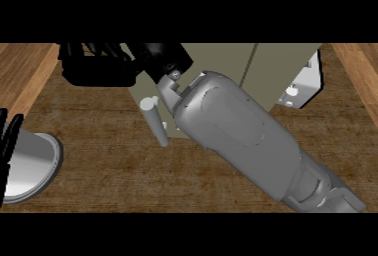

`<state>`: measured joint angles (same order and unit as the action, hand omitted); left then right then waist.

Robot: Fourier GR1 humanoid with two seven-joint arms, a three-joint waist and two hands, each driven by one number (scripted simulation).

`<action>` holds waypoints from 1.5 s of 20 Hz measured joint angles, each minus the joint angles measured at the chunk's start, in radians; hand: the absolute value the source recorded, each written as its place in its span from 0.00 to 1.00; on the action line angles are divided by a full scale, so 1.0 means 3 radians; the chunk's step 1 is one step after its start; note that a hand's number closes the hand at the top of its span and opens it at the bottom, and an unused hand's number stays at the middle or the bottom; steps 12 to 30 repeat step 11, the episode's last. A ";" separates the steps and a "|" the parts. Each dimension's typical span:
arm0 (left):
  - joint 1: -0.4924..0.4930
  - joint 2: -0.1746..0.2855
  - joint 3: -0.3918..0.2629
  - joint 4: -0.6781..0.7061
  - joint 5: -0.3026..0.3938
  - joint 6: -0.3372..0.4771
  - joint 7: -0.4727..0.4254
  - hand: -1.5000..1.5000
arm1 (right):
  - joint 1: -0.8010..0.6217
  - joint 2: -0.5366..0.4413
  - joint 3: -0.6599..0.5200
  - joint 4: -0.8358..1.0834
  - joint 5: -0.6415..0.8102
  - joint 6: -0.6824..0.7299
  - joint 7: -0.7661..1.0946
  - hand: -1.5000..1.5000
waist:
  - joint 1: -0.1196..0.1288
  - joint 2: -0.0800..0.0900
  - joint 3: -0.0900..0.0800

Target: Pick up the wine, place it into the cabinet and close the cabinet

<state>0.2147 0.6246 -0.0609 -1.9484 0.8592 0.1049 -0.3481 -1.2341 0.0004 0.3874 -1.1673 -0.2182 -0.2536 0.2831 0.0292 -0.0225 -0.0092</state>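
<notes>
- The right hand point(100, 67) is at the cabinet's point(221, 57) left side; I cannot tell if it holds anything.
- The wine does not show; it may be hidden.
- The left hand point(7, 132) rests open, well apart.

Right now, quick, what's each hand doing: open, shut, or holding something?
Left hand: open, resting at the view's left edge.
Right hand: up at the cabinet; cannot be told.

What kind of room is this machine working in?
Most likely a kitchen. There is a dark wood-grain counter, and on it stands a small beige cabinet with its door swung open. Lighter wooden boards flank it on both sides.
</notes>
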 measured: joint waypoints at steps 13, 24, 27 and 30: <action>-0.0093 -0.0035 -0.0008 0.0035 -0.0051 -0.0021 0.0067 0.00 | 0.0043 -0.0152 -0.0020 0.0213 0.0128 0.0319 -0.0437 1.00 | 0.0024 -0.0064 -0.0016; -0.0093 -0.0035 -0.0008 0.0035 -0.0051 -0.0021 0.0067 0.00 | 0.0043 -0.0152 -0.0020 0.0213 0.0128 0.0319 -0.0437 1.00 | 0.0024 -0.0064 -0.0016; -0.0093 -0.0035 -0.0008 0.0035 -0.0051 -0.0021 0.0067 0.00 | 0.0043 -0.0152 -0.0020 0.0213 0.0128 0.0319 -0.0437 1.00 | 0.0024 -0.0064 -0.0016; -0.0093 -0.0035 -0.0008 0.0035 -0.0051 -0.0021 0.0067 0.00 | 0.0043 -0.0152 -0.0020 0.0213 0.0128 0.0319 -0.0437 1.00 | 0.0024 -0.0064 -0.0016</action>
